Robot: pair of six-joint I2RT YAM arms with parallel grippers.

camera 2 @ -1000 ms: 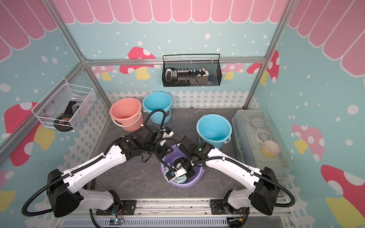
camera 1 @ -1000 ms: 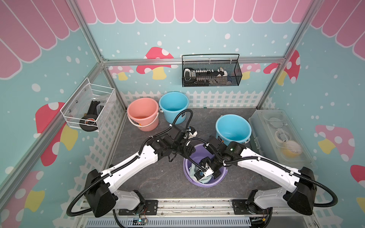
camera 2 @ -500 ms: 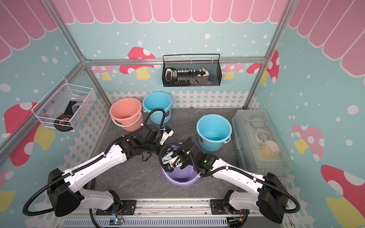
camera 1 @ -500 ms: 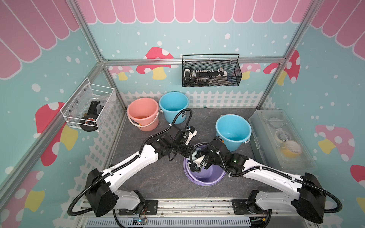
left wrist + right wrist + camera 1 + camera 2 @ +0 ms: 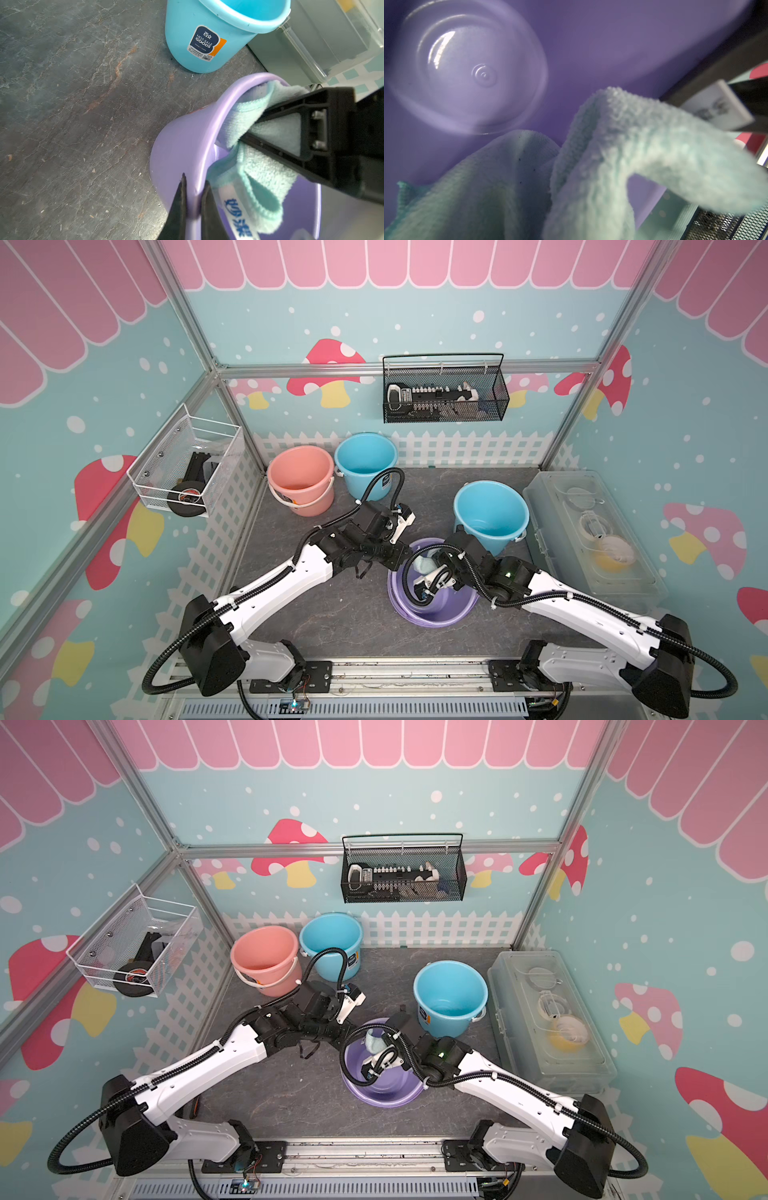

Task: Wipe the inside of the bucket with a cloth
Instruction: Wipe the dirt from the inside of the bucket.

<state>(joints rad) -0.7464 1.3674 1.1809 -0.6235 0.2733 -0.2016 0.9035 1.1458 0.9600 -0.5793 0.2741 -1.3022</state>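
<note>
A purple bucket [image 5: 432, 620] [image 5: 384, 1100] sits tilted near the table's front middle. My left gripper [image 5: 194, 187] [image 5: 397, 566] is shut on its far-left rim, one finger outside the wall and one inside. The mint-green cloth [image 5: 264, 172] [image 5: 424, 564] [image 5: 374, 1042] hangs bunched inside the bucket against the far wall, just under the rim. My right gripper [image 5: 252, 125] [image 5: 434, 574] reaches into the bucket and is shut on the cloth. In the right wrist view the cloth [image 5: 612, 155] covers the fingers, with the bucket's round bottom [image 5: 467, 72] beyond it.
A blue bucket [image 5: 490, 514] [image 5: 207, 37] stands just behind the purple one on the right. A salmon bucket [image 5: 301, 481] and another blue bucket [image 5: 365, 464] stand at the back left. A clear plastic box [image 5: 590, 539] lines the right edge. Wire baskets hang on the walls.
My right gripper has carried the cloth from the near side of the bucket's inside up to its far wall by the rim. The left gripper has kept its hold on the rim.
</note>
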